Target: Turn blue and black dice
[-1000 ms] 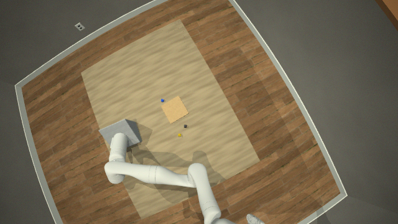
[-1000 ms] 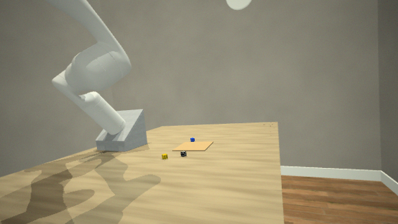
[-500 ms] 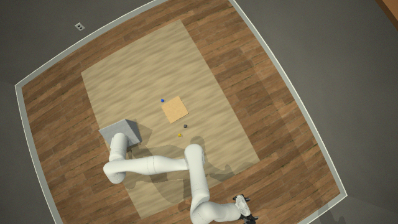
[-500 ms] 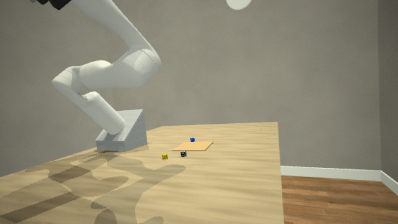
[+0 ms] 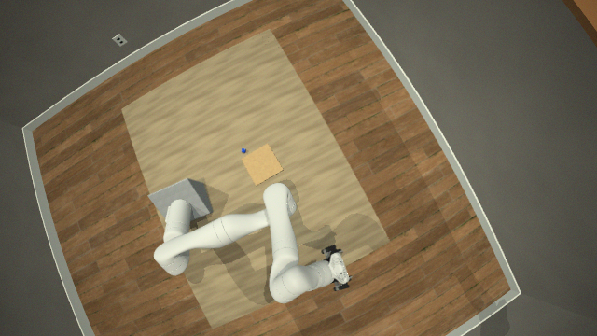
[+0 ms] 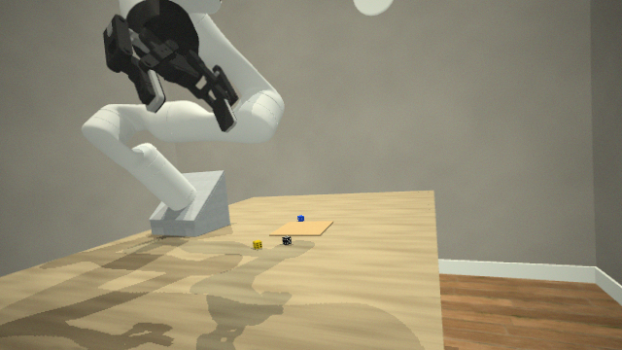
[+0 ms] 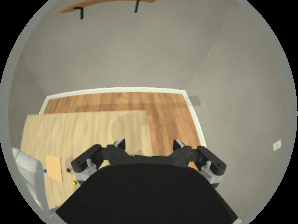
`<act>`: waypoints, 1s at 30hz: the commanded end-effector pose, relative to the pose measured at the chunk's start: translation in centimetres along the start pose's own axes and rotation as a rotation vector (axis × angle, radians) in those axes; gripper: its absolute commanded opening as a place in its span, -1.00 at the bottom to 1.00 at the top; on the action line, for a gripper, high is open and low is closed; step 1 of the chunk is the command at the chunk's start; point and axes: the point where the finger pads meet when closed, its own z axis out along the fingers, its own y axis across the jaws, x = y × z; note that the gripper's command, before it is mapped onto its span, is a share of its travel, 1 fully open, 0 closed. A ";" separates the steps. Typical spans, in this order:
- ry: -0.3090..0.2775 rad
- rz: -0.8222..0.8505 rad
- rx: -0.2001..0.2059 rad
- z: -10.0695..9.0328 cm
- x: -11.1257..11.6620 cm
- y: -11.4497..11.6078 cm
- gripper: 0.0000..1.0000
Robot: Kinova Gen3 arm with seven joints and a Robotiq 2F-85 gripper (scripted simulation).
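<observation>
- Lying flat on the table is the thin orange mat.
- Just off one corner of the mat sits the blue die, on the bare wood.
- The black die is off the mat too, near the edge across from the blue one.
- The yellow die sits near the black die, a bit farther from the mat, and they do not touch.
- The dice look so small that I can't really tell which number is on top of any of them.
- From the top, the white arm hides the black and yellow dice.
- The gripper is up high, well away from all the dice, with its fingers spread wide and nothing in between.
- A gray slanted block holds up the arm at one side of the table.
- Past the table is a brown wood floor.

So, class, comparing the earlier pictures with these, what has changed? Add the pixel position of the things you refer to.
The arm (image 5: 219, 231) (image 6: 170, 122) has swung back toward the table, bringing the end effector (image 5: 337, 268) (image 6: 191, 119) (image 7: 149, 144) into the exterior view. Nothing was grasped. The mat (image 5: 262, 164) (image 6: 302, 228) (image 7: 54, 168) and the dice beside it stayed put; the arm now hides the black and yellow ones from above.
</observation>
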 end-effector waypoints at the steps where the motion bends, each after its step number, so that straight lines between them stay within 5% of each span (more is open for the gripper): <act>1: 0.007 -0.023 0.052 -0.5 0.5 -4.6 1.00; 9: -0.095 0.014 0.150 -1.4 -3.8 -12.3 1.00; 18: -0.279 0.005 0.244 -4.3 -11.8 -22.3 1.00; 21: -0.302 -0.001 0.250 -4.8 -12.9 -23.3 1.00; 30: -0.459 -0.066 0.256 -8.3 -20.9 -28.5 1.00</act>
